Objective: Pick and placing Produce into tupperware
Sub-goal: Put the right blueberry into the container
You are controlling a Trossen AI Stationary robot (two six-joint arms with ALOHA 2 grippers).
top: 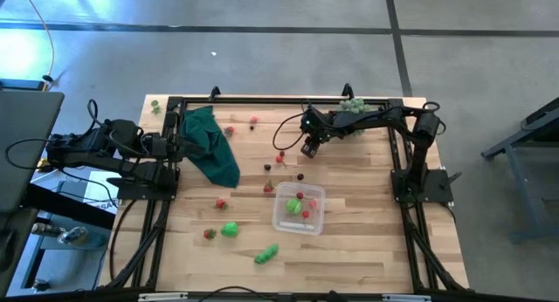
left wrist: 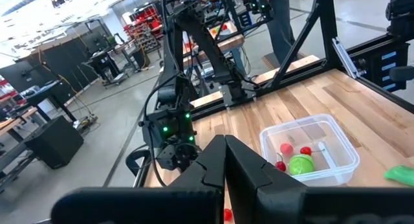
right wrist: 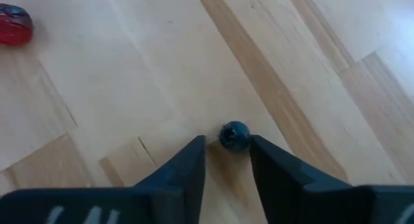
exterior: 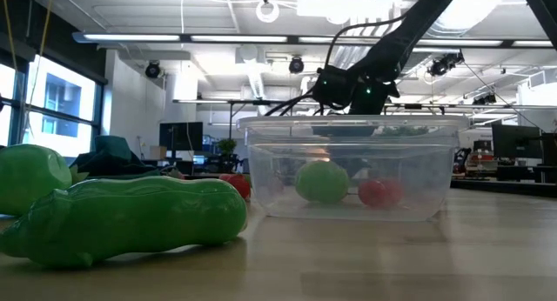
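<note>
Produce is scattered over the tabletop [top: 367,258], only partly gathered; going left to right in the high view: left pincer [top: 179,146] parked at the left edge against the dark green cloth [top: 212,145], fingers pressed together, holding nothing; near the front-left lie a small red piece [top: 210,234], a round bright green piece [top: 229,229] and a long green pod [top: 266,253], none yet collected; more red bits sit mid-table, one at [top: 221,203], one at [top: 269,188], plus others toward the far edge near [top: 253,122]; tupperware [top: 298,209] stands front of centre, holding one green ball [exterior: 321,181] and at least two red pieces [exterior: 379,192], so a few items are placed; right pincer [top: 310,149] is down at the tabletop behind the tupperware; in its wrist view the fingers are partly spread with a small dark berry [right wrist: 233,136] just at their tips, not clearly pinched yet; a red piece [right wrist: 14,24] lies well apart from it; judgement: early-to-middle stage, the berry grasp is in hand, and most produce is left to move.
</note>
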